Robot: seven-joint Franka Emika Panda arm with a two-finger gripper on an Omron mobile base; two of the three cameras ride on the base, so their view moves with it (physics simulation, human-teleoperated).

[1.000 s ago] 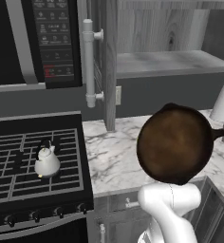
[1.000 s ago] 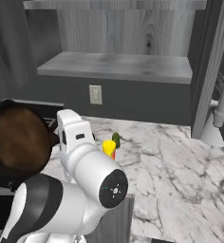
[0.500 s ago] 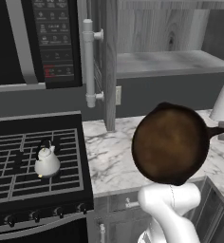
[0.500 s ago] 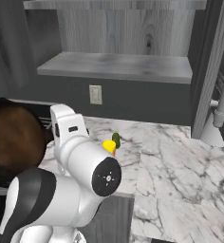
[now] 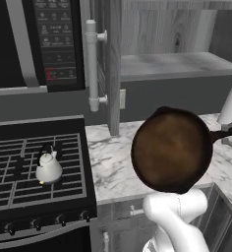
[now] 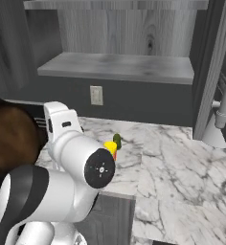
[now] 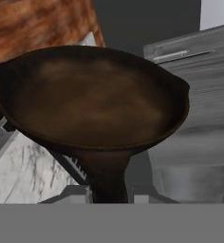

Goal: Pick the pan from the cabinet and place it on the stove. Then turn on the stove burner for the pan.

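The pan (image 5: 172, 150), a round dark-brown skillet, hangs tilted in the air above the marble counter (image 5: 110, 167), just right of the stove (image 5: 14, 165). Its thin handle (image 5: 224, 133) runs to the right into my gripper (image 7: 109, 195), which is shut on the handle (image 7: 106, 178). From the right base the pan (image 6: 10, 136) appears at the far left, partly behind my arm. The cabinet (image 5: 172, 66) stands open, its door (image 5: 113, 64) swung out with a pale bar handle (image 5: 92, 64), and its shelf is bare.
A small white kettle (image 5: 48, 167) sits on the stove grates. Dark knobs (image 5: 49, 221) line the stove front. A black microwave (image 5: 39, 44) hangs above. A yellow-green item (image 6: 112, 143) lies on the counter below a wall outlet (image 6: 96, 94).
The pan has travelled a little to the left, toward the stove, still in my grip. Kettle and cabinet door have not moved.
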